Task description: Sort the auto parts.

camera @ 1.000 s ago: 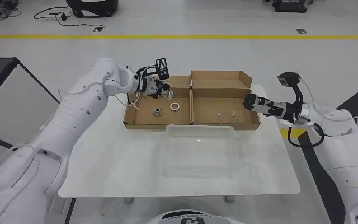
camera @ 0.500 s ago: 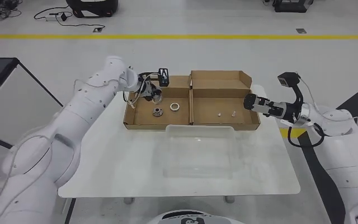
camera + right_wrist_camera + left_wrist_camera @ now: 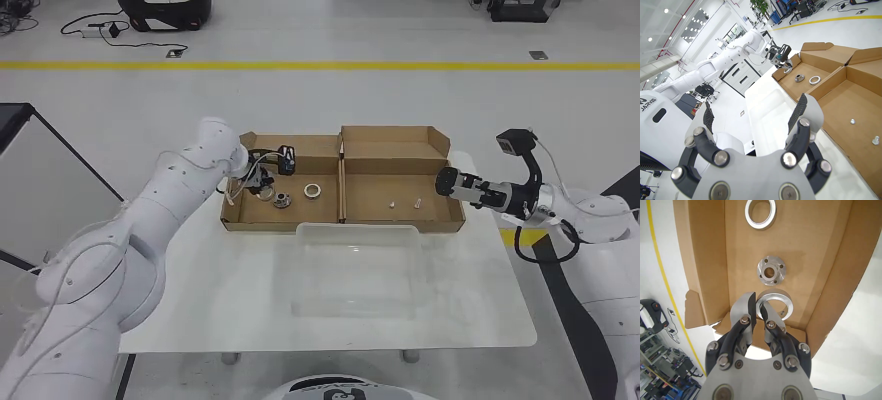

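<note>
Left arm [image 3: 190, 175] is reaching in over the left end of the left box [image 3: 300, 225]. Left jaws are pinching nearly shut on the wall of a metal collar [image 3: 775, 306], one finger [image 3: 750, 306] outside the rim and the other inside the bore. The collar is sitting tilted near the box's left wall; cannot tell if it is touching the floor. Just beside it, toward the box middle, a flange [image 3: 771, 273] with bolt holes is lying flat. Further along, a plain ring [image 3: 761, 214] is lying flat, apart from the flange. The box walls are closing in around the jaws on three sides.

A clear bin [image 3: 355, 270] is sitting on the white tabletop [image 3: 200, 300], in front of both boxes.

Right box [image 3: 390, 145] is butting against the left one. Two small bolts [image 3: 393, 204] [image 3: 417, 201] are lying near each other on its floor.

Right jaws are hanging wide open at the right box's right end, holding nothing, fingers [image 3: 800, 111] well apart.
</note>
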{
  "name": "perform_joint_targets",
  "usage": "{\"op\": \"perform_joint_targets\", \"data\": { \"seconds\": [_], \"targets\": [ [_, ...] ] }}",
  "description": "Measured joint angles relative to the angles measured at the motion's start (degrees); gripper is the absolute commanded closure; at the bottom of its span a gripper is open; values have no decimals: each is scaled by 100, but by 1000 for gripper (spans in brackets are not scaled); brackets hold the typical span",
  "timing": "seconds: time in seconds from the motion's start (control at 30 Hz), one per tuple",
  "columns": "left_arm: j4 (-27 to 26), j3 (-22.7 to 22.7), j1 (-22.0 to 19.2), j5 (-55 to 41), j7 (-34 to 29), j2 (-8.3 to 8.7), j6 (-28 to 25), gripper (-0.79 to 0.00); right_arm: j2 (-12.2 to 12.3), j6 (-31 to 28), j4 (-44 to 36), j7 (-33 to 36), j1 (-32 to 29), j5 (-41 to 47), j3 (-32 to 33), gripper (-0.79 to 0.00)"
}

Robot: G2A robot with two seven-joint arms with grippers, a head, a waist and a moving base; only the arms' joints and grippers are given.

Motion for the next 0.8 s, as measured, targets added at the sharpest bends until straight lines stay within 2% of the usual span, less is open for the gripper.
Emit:
{"op": "perform_joint_targets", "data": {
  "seconds": [0.37,0.8],
  "targets": [
    [612,244,-12,472,285,-351,27,0,0,0,0,0,0,0,0,-785],
    [1163,485,29,1167,967,-555,131,0,0,0,0,0,0,0,0,-785]
  ]
}}
